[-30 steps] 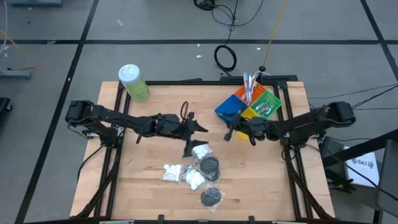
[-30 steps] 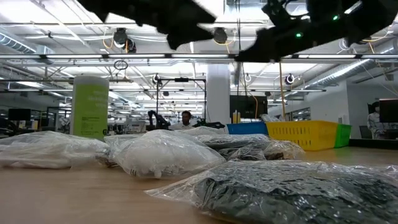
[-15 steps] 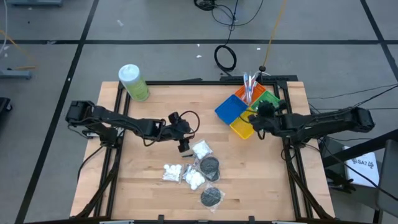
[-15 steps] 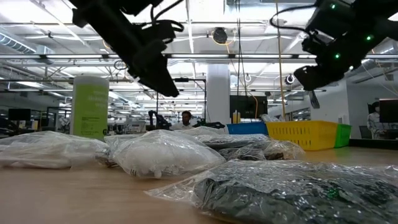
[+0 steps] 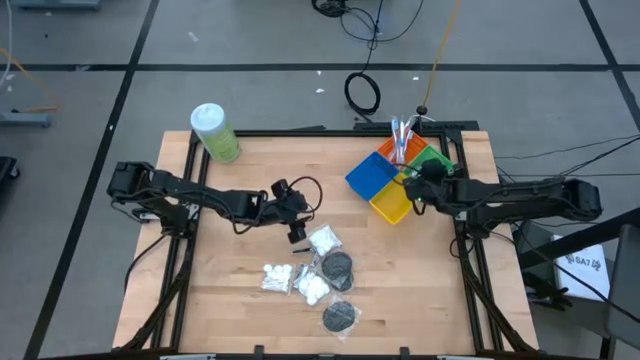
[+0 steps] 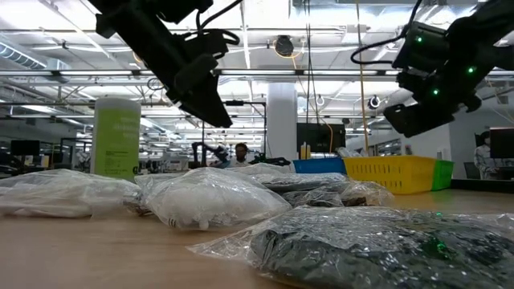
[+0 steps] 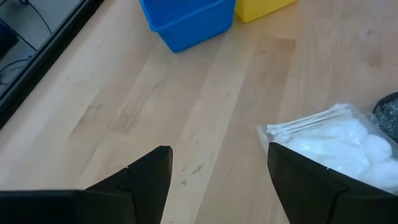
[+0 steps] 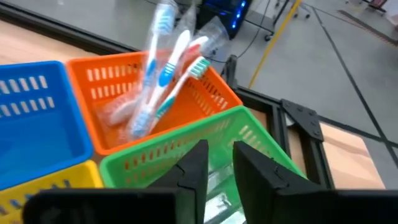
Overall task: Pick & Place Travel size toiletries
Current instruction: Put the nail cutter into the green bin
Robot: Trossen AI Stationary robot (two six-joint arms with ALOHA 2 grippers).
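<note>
Toiletries (image 5: 318, 270) clustered, left gripper (image 5: 297, 236) above

This is a big open laboratory or workshop hall. The low view shows a high ceiling with pipes (image 6: 265, 74) and lamps, a white column (image 6: 282, 120), more machines and a person (image 6: 240, 152) sitting far behind. From above, the wooden surface (image 5: 240, 305) has a black metal frame (image 5: 170, 270) on top and stands over a grey floor, with loose cables (image 5: 363, 93) lying near.
</note>
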